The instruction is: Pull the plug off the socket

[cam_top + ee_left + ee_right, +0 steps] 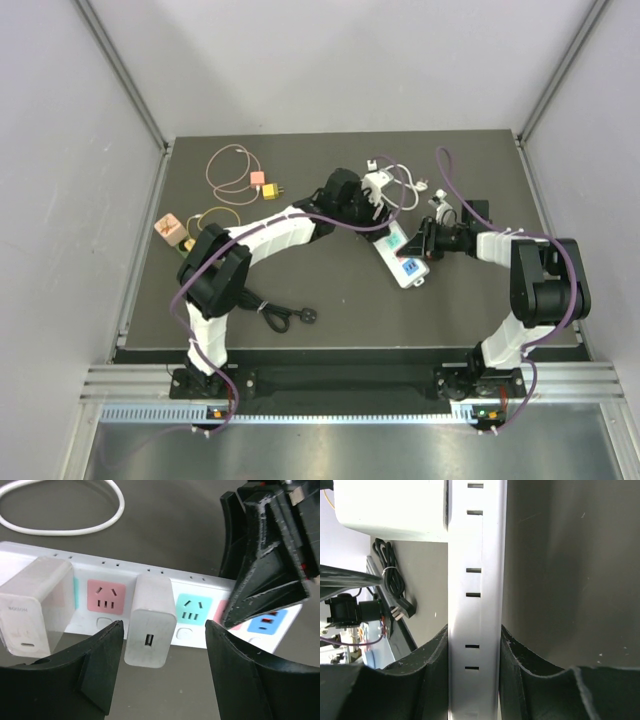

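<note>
The right end effector (474, 645) is clamping the power strip (475, 580); the left end effector (164, 632) is straddling the plug (150, 615), open. Next: closing, pulling straight out.

The strip (404, 256) is a long white power bar held tilted and slantwise, its face up (160, 576). Its sockets run in a row: pink, teal, a second pink partly hidden, and blue at one end. Each has a small white button beside it. Seen edge-on (475, 605), its side shows paired dark slots.

The plug (150, 621) is a plain white block with a USB port in its front. It sits upright in the strip, between the first pink socket and the teal one.

The end plug (34, 607), a wider white block with a small oval port, stands at the strip's far end from the blue socket.
</note>
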`<state>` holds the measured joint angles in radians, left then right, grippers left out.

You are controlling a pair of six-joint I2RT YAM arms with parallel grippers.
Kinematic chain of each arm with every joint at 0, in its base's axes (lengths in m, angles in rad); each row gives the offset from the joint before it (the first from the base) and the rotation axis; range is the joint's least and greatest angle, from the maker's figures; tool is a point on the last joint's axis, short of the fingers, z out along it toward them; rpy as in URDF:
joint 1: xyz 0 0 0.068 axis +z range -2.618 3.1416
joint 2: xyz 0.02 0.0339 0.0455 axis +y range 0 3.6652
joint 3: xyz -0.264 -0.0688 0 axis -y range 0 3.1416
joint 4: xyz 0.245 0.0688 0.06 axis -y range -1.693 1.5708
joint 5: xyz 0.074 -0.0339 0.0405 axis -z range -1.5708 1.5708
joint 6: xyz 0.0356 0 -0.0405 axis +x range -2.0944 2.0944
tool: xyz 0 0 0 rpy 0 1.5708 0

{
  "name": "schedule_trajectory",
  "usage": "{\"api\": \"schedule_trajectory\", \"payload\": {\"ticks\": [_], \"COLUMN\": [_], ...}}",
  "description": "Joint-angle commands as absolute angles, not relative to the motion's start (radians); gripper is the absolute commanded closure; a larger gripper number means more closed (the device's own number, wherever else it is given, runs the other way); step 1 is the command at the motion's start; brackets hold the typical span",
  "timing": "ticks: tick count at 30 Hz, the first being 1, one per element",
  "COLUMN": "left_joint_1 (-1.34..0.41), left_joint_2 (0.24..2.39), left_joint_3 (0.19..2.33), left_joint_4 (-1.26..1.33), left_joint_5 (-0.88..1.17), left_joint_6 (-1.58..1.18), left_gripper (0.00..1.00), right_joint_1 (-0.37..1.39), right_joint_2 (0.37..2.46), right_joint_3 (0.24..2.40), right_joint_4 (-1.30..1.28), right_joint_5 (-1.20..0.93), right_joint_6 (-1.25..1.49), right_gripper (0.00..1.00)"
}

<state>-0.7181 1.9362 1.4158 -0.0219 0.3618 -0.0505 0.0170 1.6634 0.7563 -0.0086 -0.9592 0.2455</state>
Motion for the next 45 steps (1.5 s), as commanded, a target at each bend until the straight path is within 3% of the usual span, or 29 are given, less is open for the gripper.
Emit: {"api": "schedule_trajectory", "payload": {"ticks": [1,10,15,17,20,21,22,29,35,45], "left_joint_1": [-0.753,-0.793,-0.793,-0.793,-0.793,-0.792,-0.793,-0.792,-0.778,-0.867], "left_joint_2": [1.954,1.996,2.028,2.046,2.065,2.066,2.068,2.017,2.043,1.925], "left_joint_3": [1.486,1.549,1.609,1.626,1.654,1.66,1.669,1.681,1.805,1.644], "left_joint_4": [-0.083,-0.117,-0.19,-0.213,-0.245,-0.252,-0.255,-0.282,-0.452,-0.311], "left_joint_5": [0.241,0.1,0.126,0.13,0.13,0.13,0.129,0.138,0.199,0.045], "left_joint_6": [0.075,0.143,0.143,0.144,0.144,0.143,0.14,0.043,-0.107,0.369], "left_gripper": [0.29,0.36,0.47,0.54,0.73,0.92,1.0,1.0,1.0,1.0], "right_joint_1": [0.008,0.008,0.009,0.008,0.008,0.009,0.009,0.008,0.009,0.008], "right_joint_2": [1.62,1.621,1.621,1.62,1.62,1.621,1.62,1.618,1.608,1.615], "right_joint_3": [0.828,0.83,0.828,0.83,0.83,0.83,0.831,0.839,0.839,0.845], "right_joint_4": [0.107,0.113,0.117,0.117,0.117,0.118,0.117,0.081,0.052,0.035], "right_joint_5": [-1.098,-1.112,-1.12,-1.12,-1.121,-1.12,-1.118,-0.999,-0.936,-0.968], "right_joint_6": [0.213,0.219,0.222,0.221,0.222,0.222,0.222,0.222,0.206,0.183], "right_gripper": [0.97,0.98,0.99,0.99,0.99,0.99,1.0,1.0,1.0,1.0]}}
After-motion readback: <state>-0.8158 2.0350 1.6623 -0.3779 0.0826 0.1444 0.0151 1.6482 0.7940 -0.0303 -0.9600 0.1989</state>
